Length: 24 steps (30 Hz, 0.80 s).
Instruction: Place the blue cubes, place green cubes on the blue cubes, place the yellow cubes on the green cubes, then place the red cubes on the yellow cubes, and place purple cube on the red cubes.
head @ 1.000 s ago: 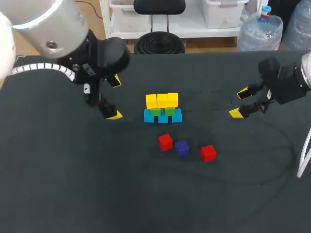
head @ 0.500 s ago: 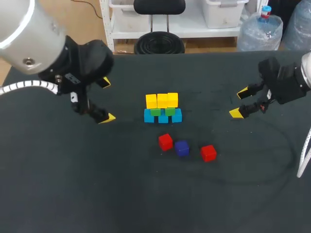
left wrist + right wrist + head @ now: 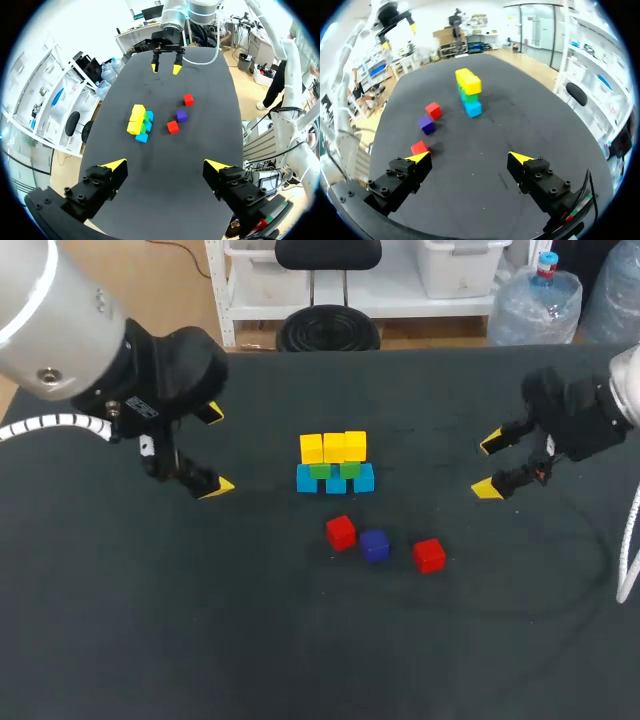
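A small wall stands mid-table: blue cubes (image 3: 335, 481) below, green cubes (image 3: 335, 470) on them, yellow cubes (image 3: 333, 447) on top. In front of it lie a red cube (image 3: 341, 532), a purple cube (image 3: 374, 545) and a second red cube (image 3: 429, 555). My left gripper (image 3: 214, 450) hangs open and empty left of the wall. Off to the right, my right gripper (image 3: 489, 466) is also open and empty. In the left wrist view the open gripper (image 3: 165, 165) faces the wall (image 3: 140, 120) from afar. The right wrist view has its gripper (image 3: 470, 158) open, a red cube (image 3: 420, 148) beside one finger.
The dark table (image 3: 320, 650) carries only the cubes. The table's far edge (image 3: 400, 348) runs behind the wall. My right gripper (image 3: 165, 67) shows across the table in the left wrist view.
My left arm has drawn back to the left, away from the wall of cubes. My right gripper has shifted slightly toward the front. The cubes have not moved.
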Tool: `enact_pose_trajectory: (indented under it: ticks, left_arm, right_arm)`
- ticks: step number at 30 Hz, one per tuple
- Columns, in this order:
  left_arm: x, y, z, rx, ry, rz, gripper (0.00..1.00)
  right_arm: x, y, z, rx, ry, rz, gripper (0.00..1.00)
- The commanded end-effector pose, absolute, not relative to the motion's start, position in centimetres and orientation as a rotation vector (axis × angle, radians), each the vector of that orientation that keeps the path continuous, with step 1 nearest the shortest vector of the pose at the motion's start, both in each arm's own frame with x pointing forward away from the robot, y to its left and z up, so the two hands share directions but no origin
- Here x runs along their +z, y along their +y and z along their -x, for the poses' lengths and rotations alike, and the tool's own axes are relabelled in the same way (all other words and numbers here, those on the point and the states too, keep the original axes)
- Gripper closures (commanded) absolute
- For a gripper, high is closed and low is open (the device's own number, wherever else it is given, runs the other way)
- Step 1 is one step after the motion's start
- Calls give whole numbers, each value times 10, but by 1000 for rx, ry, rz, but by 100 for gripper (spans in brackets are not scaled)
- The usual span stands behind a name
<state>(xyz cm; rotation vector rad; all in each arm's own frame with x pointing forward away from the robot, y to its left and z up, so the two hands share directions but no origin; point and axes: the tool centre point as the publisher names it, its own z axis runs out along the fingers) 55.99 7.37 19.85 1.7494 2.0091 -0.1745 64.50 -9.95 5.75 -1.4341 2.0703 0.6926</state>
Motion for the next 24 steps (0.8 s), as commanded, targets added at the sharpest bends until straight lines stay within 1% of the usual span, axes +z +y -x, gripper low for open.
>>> enact_pose_trajectory:
  ticks: [1, 10, 16, 24]
  left_arm:
    - [198, 74, -560, -177, 2007, -1750, 0]
    - [198, 74, -560, -177, 2007, -1750, 0]
    - [198, 74, -560, -177, 2007, -1750, 0]
    - [198, 74, -560, -177, 2007, -1750, 0]
  right_arm:
    - [53, -92, -638, 703, 2056, 1572, 0]
    - [41, -93, -592, 609, 1815, 2069, 0]
    - [43, -95, -573, 614, 1706, 2188, 0]
    - [39, -74, -564, 580, 1647, 2246, 0]
